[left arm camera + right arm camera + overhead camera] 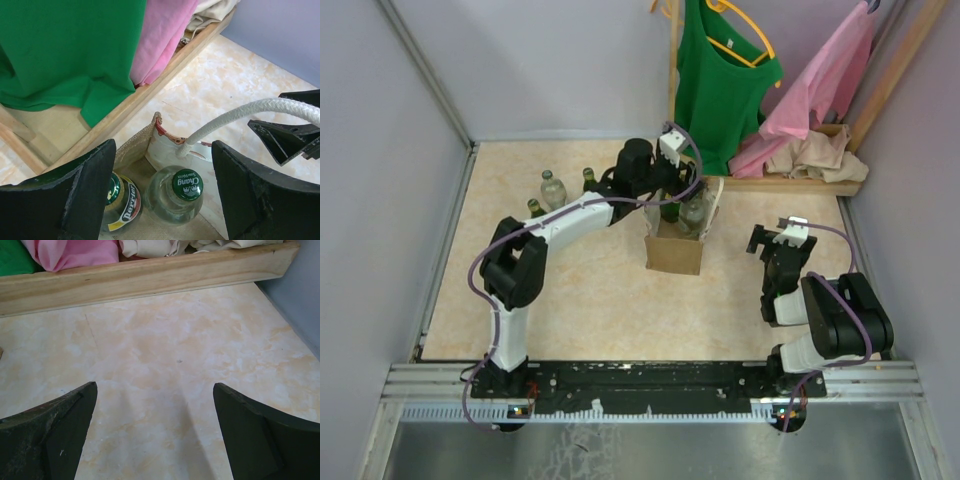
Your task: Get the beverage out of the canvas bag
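The canvas bag (673, 255) stands upright with its top open, near the middle of the bench (590, 300) and a little toward the far side. Two drinks stand inside it, side by side. One is a clear bottle (186, 192) with a green cap that reads "Chang". The other is a green bottle (120, 200) with a yellow and white label, next to it and partly hidden behind one finger of the tool. A white rope handle (235, 116) rises from the bag's rim and curves away over the clear bottle's side. The left tool (163, 145) hangs over the mouth of the bag. Its fingers are spread wide, one to each side of the two bottle tops, and they grip nothing. The left arm reaches across from its base to get there. Three more bottles (552, 188) stand together on the bench, well to the left of the bag. The right tool (155, 385) is well apart from the bag on the right side, low over bare bench. Its fingers are also spread wide, with nothing between them. Beyond the bag, a wooden rail (150, 275) runs along the far edge. A green shirt (720, 80) hangs above it on a yellow hanger. Pink cloth (820, 85) and beige cloth (815, 155) are heaped behind it.
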